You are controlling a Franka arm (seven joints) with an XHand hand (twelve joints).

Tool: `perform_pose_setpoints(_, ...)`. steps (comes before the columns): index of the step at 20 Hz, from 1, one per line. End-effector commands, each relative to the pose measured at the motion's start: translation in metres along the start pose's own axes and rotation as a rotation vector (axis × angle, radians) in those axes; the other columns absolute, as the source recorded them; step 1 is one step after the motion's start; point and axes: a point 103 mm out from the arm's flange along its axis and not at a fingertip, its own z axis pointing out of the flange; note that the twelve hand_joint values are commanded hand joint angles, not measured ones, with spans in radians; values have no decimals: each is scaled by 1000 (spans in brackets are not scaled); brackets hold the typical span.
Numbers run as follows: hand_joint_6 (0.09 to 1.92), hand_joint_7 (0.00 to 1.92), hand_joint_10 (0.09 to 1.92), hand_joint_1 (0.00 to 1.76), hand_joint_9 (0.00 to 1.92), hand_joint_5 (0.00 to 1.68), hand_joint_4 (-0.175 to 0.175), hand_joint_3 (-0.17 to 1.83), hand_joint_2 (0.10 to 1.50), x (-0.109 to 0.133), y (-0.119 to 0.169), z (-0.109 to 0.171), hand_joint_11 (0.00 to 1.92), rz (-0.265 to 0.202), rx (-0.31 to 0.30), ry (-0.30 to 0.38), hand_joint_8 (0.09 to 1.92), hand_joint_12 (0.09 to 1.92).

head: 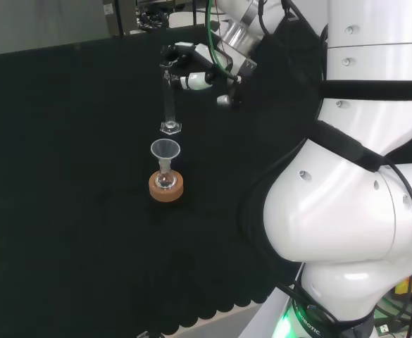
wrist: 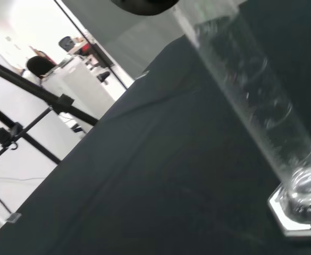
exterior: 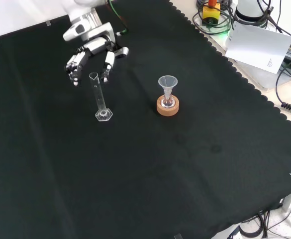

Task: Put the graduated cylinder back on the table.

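Front view shows the clear, slim graduated cylinder [exterior: 100, 95] standing upright on its hexagonal base on the black cloth [exterior: 150, 169]. Black-and-white hand [exterior: 90, 55] hangs around its rim, fingers spread, not gripping. Nearby, a glass funnel [exterior: 167, 84] sits in a flask on a round cork ring [exterior: 167, 108].

Black cloth [exterior: 150, 174] covers the bench, plain and matte, its edge by the arm's base cut in small scallops against the pale bench top. The cylinder [exterior: 100, 96] is clear glass, colourless right down to its hexagonal foot, with faint pale graduation lines along the tube in the wrist view. The funnel [exterior: 167, 85] is clear too, sitting in a clear flask [exterior: 167, 103] on a tan cork ring [exterior: 167, 107]. The hand [exterior: 89, 54] is white with black segments and silver-grey at the wrist; its fingers [exterior: 75, 64] alternate white and black. The arm [head: 364, 211] is glossy white with black bands, a green cable [head: 216, 42] running beside it.
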Motion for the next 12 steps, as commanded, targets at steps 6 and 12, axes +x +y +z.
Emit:
perform_pose_setpoints(6, 200, 254, 87, 921, 723, 378, -68, -175, 980, 62, -42, -94, 290, 86, -55, -237, 670, 1350)
perform_pose_setpoints(12, 186, 248, 87, 913, 716, 376, -66, -175, 981, 115, -61, -116, 285, 99, -41, -342, 670, 1352)
